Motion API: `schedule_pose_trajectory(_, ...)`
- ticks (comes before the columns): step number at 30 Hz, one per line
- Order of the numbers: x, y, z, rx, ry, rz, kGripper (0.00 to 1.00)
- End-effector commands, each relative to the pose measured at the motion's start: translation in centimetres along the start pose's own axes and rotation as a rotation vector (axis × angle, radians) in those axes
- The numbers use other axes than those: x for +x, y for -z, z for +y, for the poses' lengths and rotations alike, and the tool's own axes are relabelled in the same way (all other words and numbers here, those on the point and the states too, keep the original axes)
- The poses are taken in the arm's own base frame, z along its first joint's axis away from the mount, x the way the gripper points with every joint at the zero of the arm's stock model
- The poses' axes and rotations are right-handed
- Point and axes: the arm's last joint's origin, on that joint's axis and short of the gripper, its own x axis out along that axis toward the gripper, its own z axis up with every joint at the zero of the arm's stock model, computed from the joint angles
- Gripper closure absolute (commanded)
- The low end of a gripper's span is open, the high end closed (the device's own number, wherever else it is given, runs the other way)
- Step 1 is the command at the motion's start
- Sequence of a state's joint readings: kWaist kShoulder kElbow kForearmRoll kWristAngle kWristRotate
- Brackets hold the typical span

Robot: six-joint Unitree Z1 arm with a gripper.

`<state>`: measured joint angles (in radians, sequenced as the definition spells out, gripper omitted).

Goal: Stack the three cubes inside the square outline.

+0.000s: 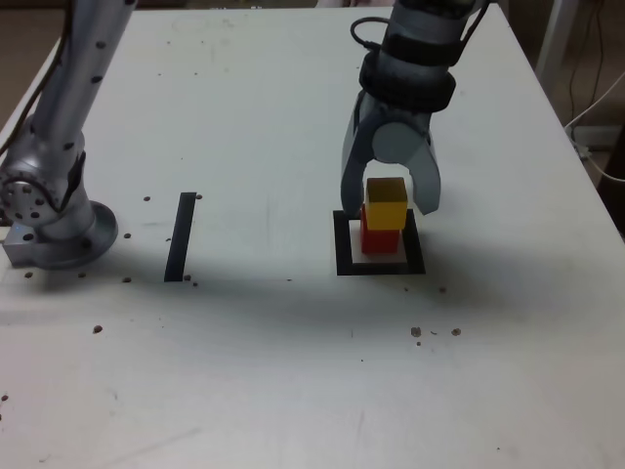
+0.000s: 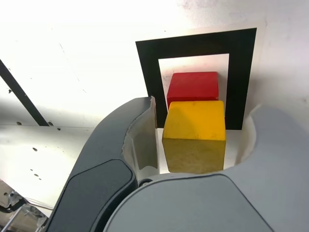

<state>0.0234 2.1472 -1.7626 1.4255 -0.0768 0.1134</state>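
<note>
We have the yellow cube (image 1: 387, 203) sitting on the red cube (image 1: 380, 237) inside the square outline (image 1: 379, 266) on the desk (image 1: 293, 117), and the tool (image 1: 389, 202) hangs straddling the yellow one with its jaws apart. In the wrist view we see a bright gap between each inner face and the cube's sides, the gap on one side narrower, so we judge nothing is gripped. The risk we see is in the retreat: if the tool lifts off at a slant or swings sideways, the nearer jaw could clip the yellow cube and shove it off the red one, or drag both off centre in the frame. The yellow cube also looks slightly offset on the red, which leaves less margin. We cannot find the green cube in either view.
</note>
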Motion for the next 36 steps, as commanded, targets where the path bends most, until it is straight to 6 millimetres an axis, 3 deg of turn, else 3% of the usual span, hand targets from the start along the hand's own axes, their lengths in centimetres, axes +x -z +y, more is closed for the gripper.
schedule_pose_trajectory(1, -0.6, 0.7, 0.3, -0.006, -0.011, -0.016, 0.01)
schedule_pose_trajectory(8, -2.7, 2.9, 2.5, -0.064, -0.067, -0.062, 0.01)
schedule_pose_trajectory(17, -3.4, 4.4, 8.7, -0.12, -0.077, -0.074, 0.01)
schedule_pose_trajectory(26, -3.1, 3.9, 15.3, -0.073, -0.068, -0.066, 0.01)
schedule_pose_trajectory(36, -2.3, 2.2, 19.9, -0.005, -0.048, -0.045, 0.01)
